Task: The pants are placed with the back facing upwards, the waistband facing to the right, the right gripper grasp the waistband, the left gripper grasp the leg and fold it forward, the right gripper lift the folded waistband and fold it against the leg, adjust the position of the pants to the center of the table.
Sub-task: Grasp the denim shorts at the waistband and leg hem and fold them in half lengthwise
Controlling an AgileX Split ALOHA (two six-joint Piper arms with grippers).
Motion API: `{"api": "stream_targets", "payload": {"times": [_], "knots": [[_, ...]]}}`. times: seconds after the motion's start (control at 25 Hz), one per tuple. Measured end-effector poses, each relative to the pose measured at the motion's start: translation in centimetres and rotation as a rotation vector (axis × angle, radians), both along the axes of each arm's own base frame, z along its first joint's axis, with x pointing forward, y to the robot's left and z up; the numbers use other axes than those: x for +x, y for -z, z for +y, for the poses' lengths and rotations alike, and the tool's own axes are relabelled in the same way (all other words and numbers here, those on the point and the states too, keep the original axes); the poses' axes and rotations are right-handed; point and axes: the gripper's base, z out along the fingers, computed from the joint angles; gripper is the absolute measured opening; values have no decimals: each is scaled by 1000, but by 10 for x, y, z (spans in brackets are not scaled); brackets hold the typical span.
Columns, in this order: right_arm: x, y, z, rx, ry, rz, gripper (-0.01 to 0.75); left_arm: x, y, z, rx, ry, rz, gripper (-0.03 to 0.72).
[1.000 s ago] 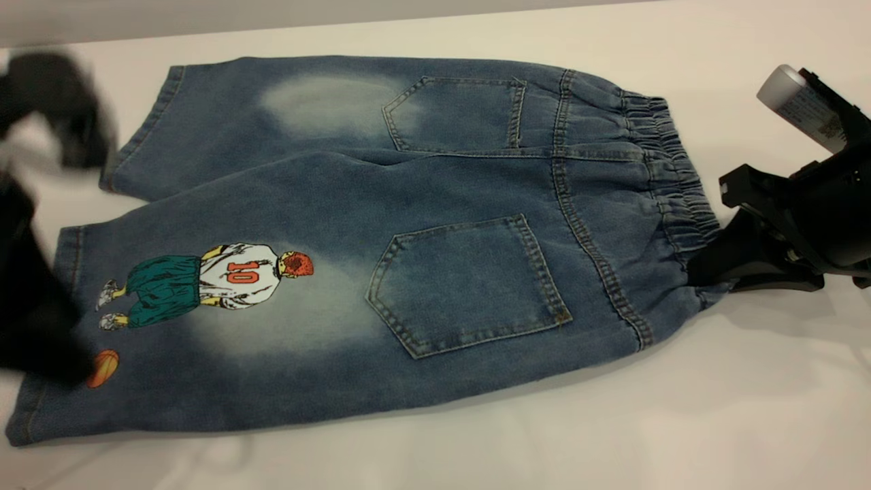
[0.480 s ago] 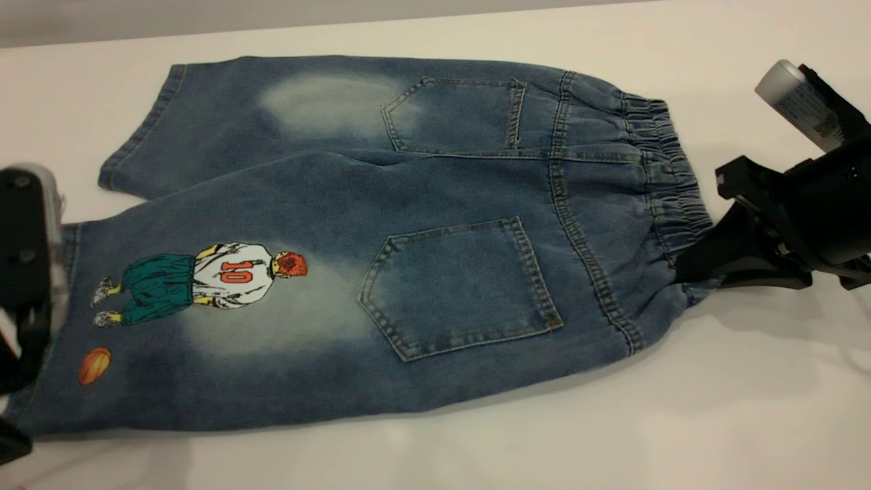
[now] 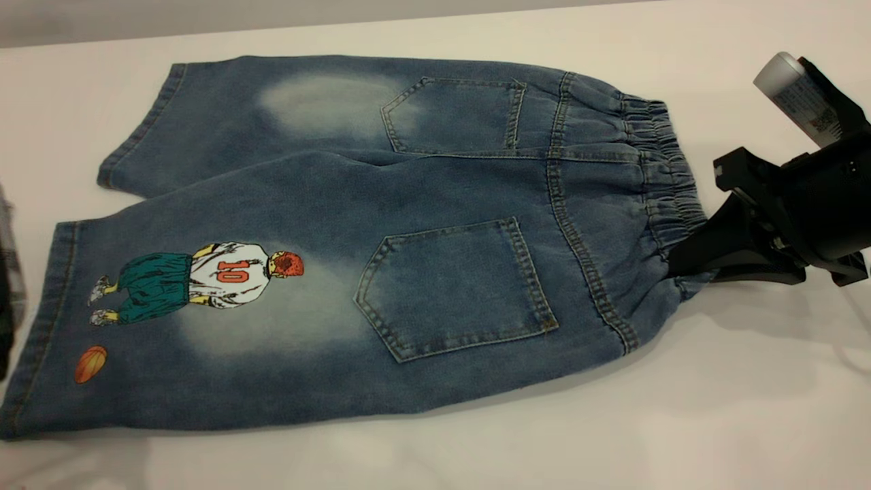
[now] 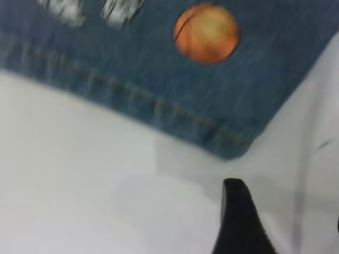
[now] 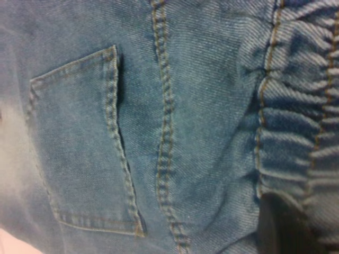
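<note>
The black left gripper (image 3: 5,272) is showing only as a dark blurred sliver cut by the picture's edge. One black finger (image 4: 241,219) is running off the wrist view's edge. Beside it, the blue denim shorts (image 4: 159,79) are looking smeared.

The right gripper's fingers (image 3: 701,255) are hiding a bit of the gathered denim waistband (image 3: 670,184).

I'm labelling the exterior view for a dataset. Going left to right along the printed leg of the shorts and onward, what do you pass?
Left pincer at the picture's edge → orange ball print → player print → back pocket → waistband → right pincer.
</note>
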Motion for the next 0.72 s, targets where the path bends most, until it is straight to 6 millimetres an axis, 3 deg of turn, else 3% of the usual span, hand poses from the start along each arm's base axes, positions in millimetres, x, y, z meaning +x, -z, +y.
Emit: {"api": "stream_targets", "payload": {"times": [0.28, 0.72], "knots": [[0, 0, 0, 1, 1, 0, 35, 9, 9, 0, -26, 76, -37, 393], [0, 0, 0, 2, 1, -1, 35, 8, 39, -5, -61, 159, 65, 393]]}}
